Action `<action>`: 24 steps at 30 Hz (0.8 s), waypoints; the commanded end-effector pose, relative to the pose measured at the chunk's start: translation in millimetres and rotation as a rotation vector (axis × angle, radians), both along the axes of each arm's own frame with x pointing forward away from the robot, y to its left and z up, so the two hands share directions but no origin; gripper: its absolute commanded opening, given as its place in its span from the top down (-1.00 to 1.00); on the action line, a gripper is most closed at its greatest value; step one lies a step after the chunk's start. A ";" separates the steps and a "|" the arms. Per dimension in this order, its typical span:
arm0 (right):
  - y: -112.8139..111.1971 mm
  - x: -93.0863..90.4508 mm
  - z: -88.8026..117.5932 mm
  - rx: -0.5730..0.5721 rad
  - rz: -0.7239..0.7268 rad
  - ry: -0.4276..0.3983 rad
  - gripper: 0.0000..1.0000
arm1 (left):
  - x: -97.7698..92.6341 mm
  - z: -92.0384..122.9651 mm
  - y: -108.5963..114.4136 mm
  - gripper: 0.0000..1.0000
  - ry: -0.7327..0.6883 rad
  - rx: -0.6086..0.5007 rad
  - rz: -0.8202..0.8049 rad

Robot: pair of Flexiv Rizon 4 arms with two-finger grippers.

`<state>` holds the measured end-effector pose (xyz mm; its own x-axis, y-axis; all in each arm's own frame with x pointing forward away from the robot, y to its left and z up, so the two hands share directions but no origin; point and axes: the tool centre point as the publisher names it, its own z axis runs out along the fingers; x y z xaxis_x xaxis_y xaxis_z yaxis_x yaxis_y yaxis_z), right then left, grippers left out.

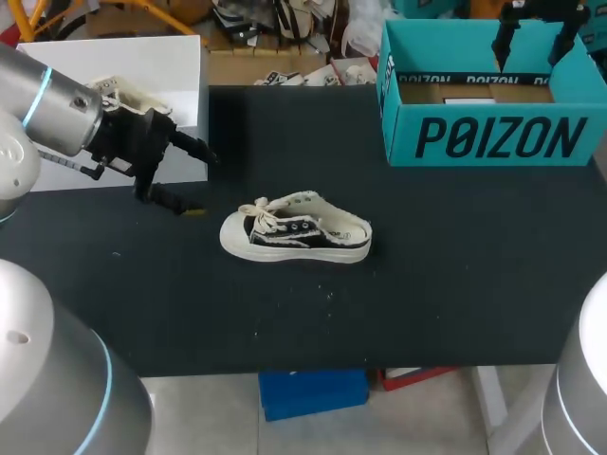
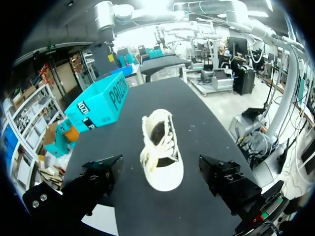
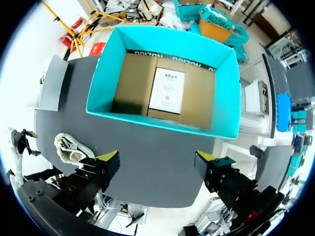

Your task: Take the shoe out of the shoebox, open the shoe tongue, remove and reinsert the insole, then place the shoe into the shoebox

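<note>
Now the sneaker [image 1: 296, 230] lies mid-table, clear of the teal shoebox [image 1: 493, 137]. Left gripper [image 1: 201, 183], fingers apart, hovers by its toe; right gripper [image 1: 531, 43] hangs spread above the box. Next, I'd say: pinch the tongue [image 1: 287, 224] back.

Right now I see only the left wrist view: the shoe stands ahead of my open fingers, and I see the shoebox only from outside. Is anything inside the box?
Observer: No shoe is in it. The right wrist view looks straight down into the shoebox, and only a white sheet lies on its brown floor.
Operator: And where is the right gripper?
Observer: The right gripper hangs above the open shoebox with its fingers open and nothing between them.
</note>
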<state>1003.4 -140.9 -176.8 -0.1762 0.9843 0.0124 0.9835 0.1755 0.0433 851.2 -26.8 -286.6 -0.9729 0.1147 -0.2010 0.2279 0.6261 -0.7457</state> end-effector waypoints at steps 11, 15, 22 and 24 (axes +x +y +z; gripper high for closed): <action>-9.3 -40.1 14.6 0.007 0.724 -0.034 -1.00 | -1.3 -0.9 0.2 -1.00 -0.006 -0.001 0.003; -9.3 -40.1 14.6 0.007 0.724 -0.034 -1.00 | -1.3 -0.9 0.2 -1.00 -0.006 -0.001 0.003; -5.3 -73.1 18.8 0.019 1.416 0.024 -1.00 | -1.3 -0.9 0.2 -1.00 -0.006 -0.001 0.003; -5.3 -73.1 18.8 0.019 1.416 0.024 -1.00 | -1.3 -0.9 0.2 -1.00 -0.006 -0.001 0.003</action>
<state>940.7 -142.4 -160.4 -0.8395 0.5430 0.0220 0.5431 0.8368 0.0697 850.0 -26.4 -286.1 -0.9729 0.1135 -0.2014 0.2274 0.6270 -0.7450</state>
